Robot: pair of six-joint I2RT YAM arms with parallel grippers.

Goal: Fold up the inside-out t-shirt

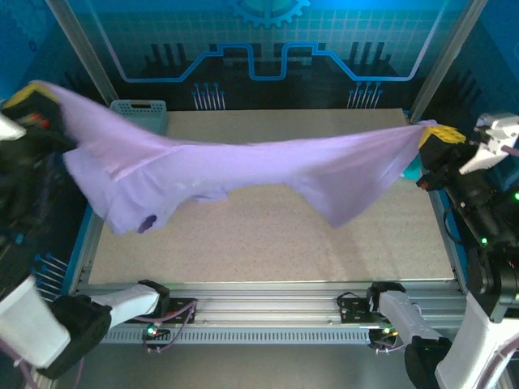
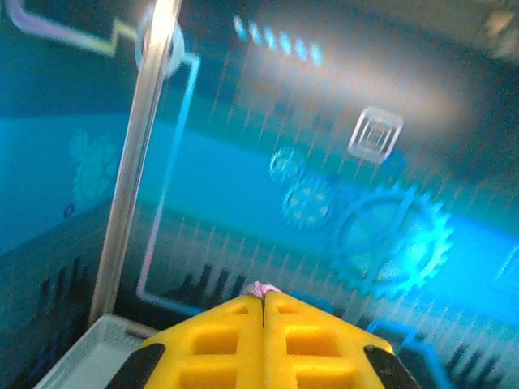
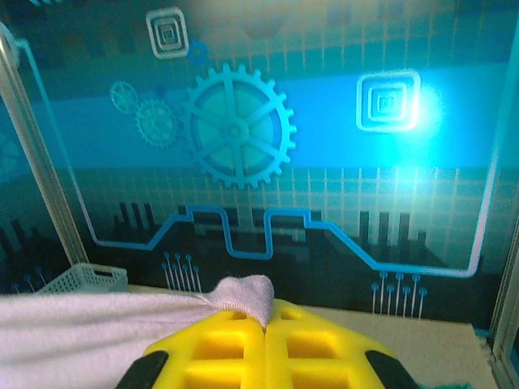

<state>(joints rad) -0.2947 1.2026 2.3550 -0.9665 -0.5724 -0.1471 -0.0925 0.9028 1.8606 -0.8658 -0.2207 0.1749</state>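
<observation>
The lavender t-shirt [image 1: 243, 158] hangs stretched in the air across the table, from far left to far right, with loose folds sagging at the left and centre-right. My left gripper [image 1: 34, 99] is shut on one end of it high at the left. A small tuft of fabric [image 2: 261, 289] pokes out between its yellow fingertips [image 2: 235, 332]. My right gripper [image 1: 436, 134] is shut on the other end at the right edge. The cloth [image 3: 122, 324] runs off to the left from its closed yellow fingertips [image 3: 296, 336].
The speckled beige table [image 1: 268, 235] lies under the shirt. A pale mesh basket [image 1: 139, 113] stands at the back left corner. A bit of teal cloth [image 1: 413, 169] peeks out at the right edge under the shirt. Metal frame posts [image 1: 81, 49] flank the back wall.
</observation>
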